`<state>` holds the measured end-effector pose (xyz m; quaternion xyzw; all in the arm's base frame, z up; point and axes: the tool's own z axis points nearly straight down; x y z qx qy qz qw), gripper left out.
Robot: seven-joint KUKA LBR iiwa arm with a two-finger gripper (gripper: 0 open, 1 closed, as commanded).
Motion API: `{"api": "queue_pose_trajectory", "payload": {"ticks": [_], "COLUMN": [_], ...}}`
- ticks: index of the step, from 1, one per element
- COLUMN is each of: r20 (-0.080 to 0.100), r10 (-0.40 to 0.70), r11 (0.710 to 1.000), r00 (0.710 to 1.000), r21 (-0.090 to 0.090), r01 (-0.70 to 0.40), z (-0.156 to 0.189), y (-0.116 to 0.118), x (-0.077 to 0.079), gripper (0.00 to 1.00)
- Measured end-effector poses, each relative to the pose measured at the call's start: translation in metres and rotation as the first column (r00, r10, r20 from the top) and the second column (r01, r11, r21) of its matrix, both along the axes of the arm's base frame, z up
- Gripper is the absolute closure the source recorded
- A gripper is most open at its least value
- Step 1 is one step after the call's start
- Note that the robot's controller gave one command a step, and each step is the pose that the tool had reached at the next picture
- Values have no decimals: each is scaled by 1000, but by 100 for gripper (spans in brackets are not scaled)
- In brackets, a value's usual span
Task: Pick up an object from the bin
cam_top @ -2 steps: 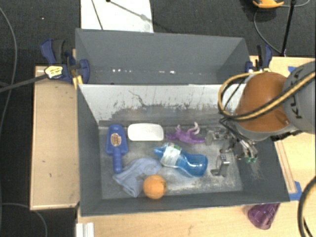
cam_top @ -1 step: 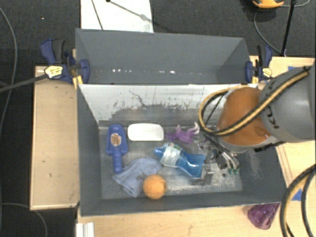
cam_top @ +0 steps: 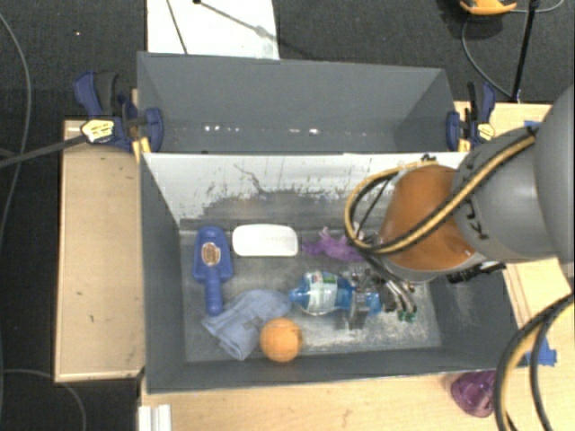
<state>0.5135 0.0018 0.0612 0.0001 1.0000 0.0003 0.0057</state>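
The claw (cam_top: 368, 300) hung low at three o'clock of a small clear plastic bottle with a blue-green label (cam_top: 316, 294). The bottle lay on its side mid-floor in the grey metal bin (cam_top: 167, 268). That placement seemingly suited gripping its near end. Whether the claw was spread or pressed together could not be told.

Small clear bottle (cam_top: 316, 294), blue and green label. Lies flat on side. Front part of bin (cam_top: 296, 97) floor, near orange ball (cam_top: 280, 339).

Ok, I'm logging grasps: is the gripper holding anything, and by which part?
Cannot be told: the gripper sits at the right end of the blue-and-clear bottle, but no hold is visible.
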Motion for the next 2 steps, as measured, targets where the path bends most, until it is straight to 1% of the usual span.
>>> {"api": "queue_pose_trajectory", "payload": {"ticks": [1, 2], "r20": [1, 2], "r10": [-15, -3], "r11": [1000, 1000], "r00": [1000, 1000], "r21": [0, 0], "r01": [15, 3], "z": [6, 141], "y": [-7, 7], "x": [1, 12], "gripper": [100, 100]}}
